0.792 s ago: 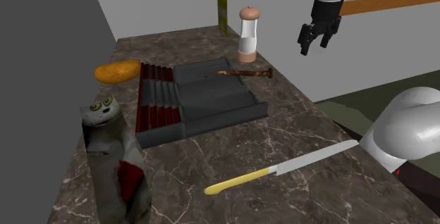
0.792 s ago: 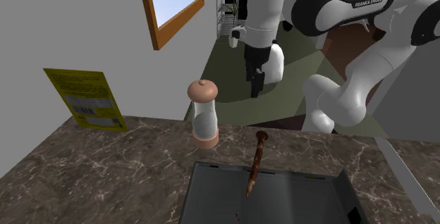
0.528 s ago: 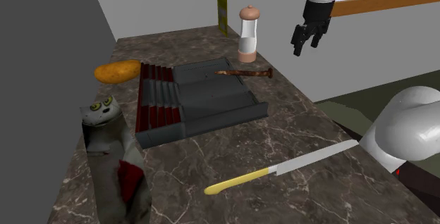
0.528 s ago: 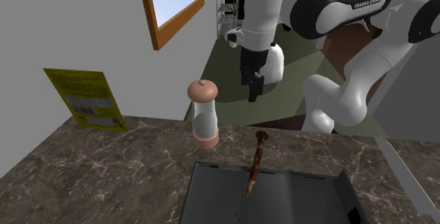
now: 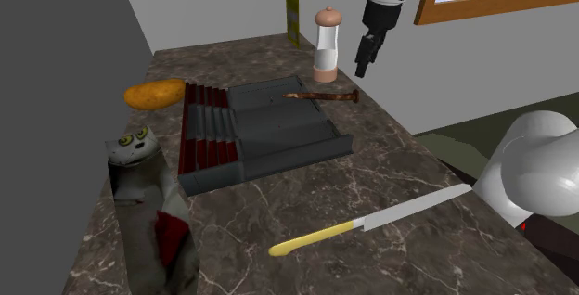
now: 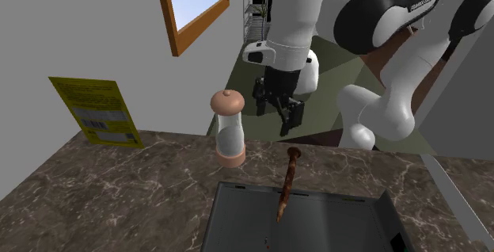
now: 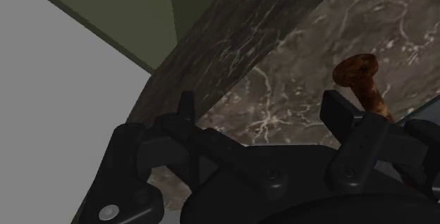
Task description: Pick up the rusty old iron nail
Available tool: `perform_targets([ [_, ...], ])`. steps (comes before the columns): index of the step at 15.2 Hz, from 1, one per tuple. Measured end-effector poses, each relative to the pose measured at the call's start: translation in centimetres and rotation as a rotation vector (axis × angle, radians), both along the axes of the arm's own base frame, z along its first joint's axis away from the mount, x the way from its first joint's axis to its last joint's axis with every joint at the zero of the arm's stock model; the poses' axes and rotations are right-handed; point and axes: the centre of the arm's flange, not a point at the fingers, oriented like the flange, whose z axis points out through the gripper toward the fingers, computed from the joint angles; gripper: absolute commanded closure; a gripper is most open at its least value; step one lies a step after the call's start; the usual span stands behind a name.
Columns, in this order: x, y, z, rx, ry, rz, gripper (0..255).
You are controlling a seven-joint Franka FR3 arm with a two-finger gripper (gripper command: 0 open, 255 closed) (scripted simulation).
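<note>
Two black fingers of my claw [image 7: 259, 104] are standing apart with nothing between them, so I am hovering open over the far end of the counter [image 5: 390, 168]. Just below me and off to one finger's side, the rusty nail [image 7: 361, 82] is lying with its head out over the stone and its shaft slanting across the rim of the grey tray [image 5: 278, 145].

I am judging that the best grip is near the head, where the shaft is clear of the rim. That means turning my wrist until the fingers are straddling the shaft crosswise, then sinking straight down. The nail is thin and low, so my fingertips are going to need to get almost to the stone.

Beside me the pepper mill [image 5: 327, 44] is standing upright and near, leaving little room on that side. Beyond me the counter's edge is dropping away to the floor. Above me the air is open.
</note>
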Motion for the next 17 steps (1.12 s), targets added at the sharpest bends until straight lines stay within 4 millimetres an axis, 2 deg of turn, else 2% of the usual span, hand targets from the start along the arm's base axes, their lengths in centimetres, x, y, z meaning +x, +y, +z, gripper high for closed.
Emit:
perform_targets([
  [4,0.9,4.6,0.4,0.017,-0.034,0.223,0],
  [10,0.0,11.1,0.6,0.043,-0.084,0.546,0],
  [12,-0.1,11.6,0.2,0.045,-0.089,0.58,0],
  [17,-0.2,11.9,-2.4,0.046,-0.091,0.591,0],
])
